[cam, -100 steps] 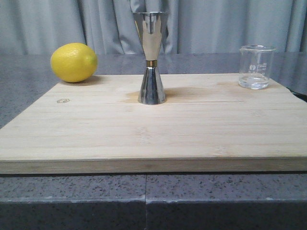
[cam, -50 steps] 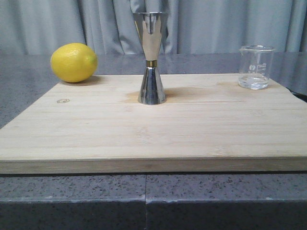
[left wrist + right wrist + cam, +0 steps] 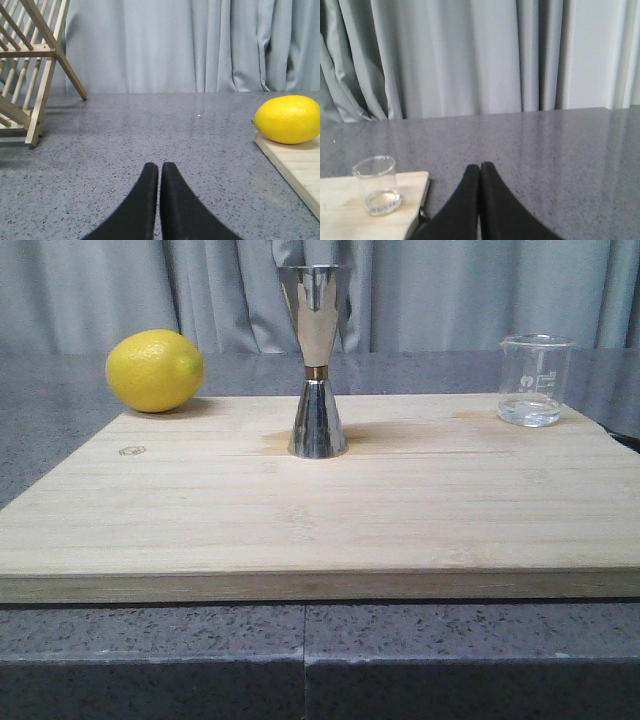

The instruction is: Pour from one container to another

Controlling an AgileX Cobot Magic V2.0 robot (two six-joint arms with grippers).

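The clear glass beaker [image 3: 533,380] with white markings stands upright at the far right corner of the wooden board [image 3: 320,510]; the right wrist view shows the beaker [image 3: 376,185] too. The steel hourglass jigger [image 3: 316,360] with a brass waist band stands upright at the board's middle back. My right gripper [image 3: 480,167] is shut and empty over the grey counter, off the board beside the beaker. My left gripper [image 3: 159,167] is shut and empty over the counter, off the board's other side. Neither gripper shows in the front view.
A yellow lemon [image 3: 154,370] rests at the board's far left corner, and the left wrist view catches the lemon [image 3: 287,119] as well. A wooden dish rack [image 3: 30,65] stands on the grey counter [image 3: 150,130] beyond the left gripper. Grey curtains hang behind.
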